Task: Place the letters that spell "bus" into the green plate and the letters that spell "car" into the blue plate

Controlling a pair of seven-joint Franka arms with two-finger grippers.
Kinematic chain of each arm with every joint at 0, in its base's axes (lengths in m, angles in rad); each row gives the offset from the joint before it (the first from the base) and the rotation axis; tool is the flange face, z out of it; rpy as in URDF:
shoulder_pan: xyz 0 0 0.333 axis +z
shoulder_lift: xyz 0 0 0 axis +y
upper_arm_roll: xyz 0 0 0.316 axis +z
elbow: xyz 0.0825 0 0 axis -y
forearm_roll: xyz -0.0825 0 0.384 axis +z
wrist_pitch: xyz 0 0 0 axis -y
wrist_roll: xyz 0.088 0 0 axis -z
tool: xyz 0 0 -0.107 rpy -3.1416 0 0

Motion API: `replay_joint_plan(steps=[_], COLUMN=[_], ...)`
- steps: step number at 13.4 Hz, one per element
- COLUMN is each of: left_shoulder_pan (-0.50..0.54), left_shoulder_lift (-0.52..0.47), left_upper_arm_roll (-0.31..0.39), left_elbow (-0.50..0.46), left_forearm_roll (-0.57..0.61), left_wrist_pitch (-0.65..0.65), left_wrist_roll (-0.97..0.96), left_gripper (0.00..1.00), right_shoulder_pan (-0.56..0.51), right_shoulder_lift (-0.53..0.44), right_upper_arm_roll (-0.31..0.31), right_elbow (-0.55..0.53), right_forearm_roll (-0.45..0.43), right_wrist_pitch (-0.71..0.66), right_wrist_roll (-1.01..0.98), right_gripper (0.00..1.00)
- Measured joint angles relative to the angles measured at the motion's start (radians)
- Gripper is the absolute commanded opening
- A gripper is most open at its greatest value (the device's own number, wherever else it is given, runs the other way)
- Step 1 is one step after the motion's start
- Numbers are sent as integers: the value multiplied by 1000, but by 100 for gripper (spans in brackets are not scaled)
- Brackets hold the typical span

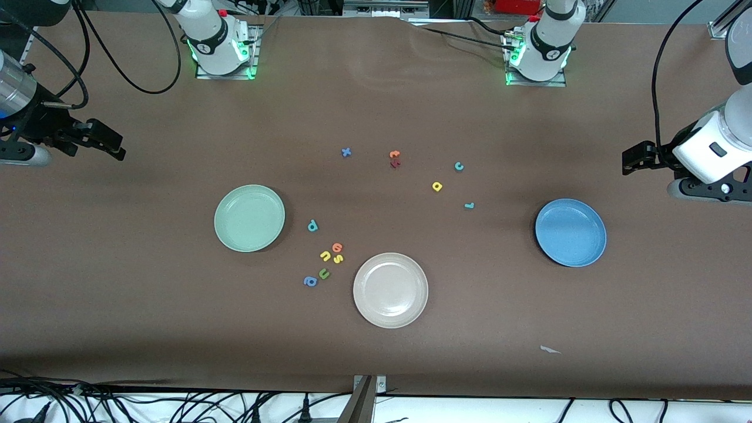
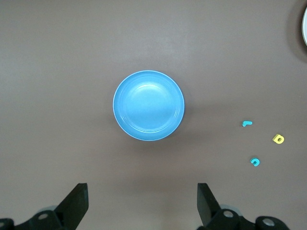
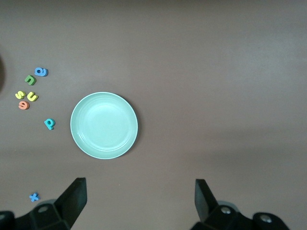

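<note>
Both grippers, left gripper (image 2: 142,203) and right gripper (image 3: 139,201), waited with jaws released, high over the brown worktop (image 1: 376,341); round mint-green plate (image 1: 249,218) and round blue plate (image 1: 570,232) sat bare beside the round cream-white plate (image 1: 390,289).

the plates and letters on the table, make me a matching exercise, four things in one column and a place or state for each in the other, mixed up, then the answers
Things:
1. green plate
2. blue plate
3. cream-white plate
4. teal p

Places or states:
A. nearest of the plates to the front camera
B. lies on the table beside the green plate
C. empty, toward the left arm's end of the table
D. empty, toward the right arm's end of the table

Pairs: 1-D, 2-C, 3-A, 4-B
</note>
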Motion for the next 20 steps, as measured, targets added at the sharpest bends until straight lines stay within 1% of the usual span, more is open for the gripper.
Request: replay_joint_plan(steps=[13, 20], left_shoulder_pan=[0, 0], left_shoulder_lift=[3, 3], left_upper_arm_roll=[0, 0], left_elbow=[-3, -3], left_forearm_roll=[0, 0], left_wrist_pitch=[1, 1], left_wrist_roll=[0, 0], left_gripper=[100, 100], right_shoulder_pan=[9, 32], right_shoulder_lift=[0, 0], right_upper_arm_roll=[2, 8], right_elbow=[0, 0], right_forearm_roll=[-1, -1], right_wrist_pitch=[-8, -10], right_wrist_roll=[0, 0], right_gripper=[100, 100])
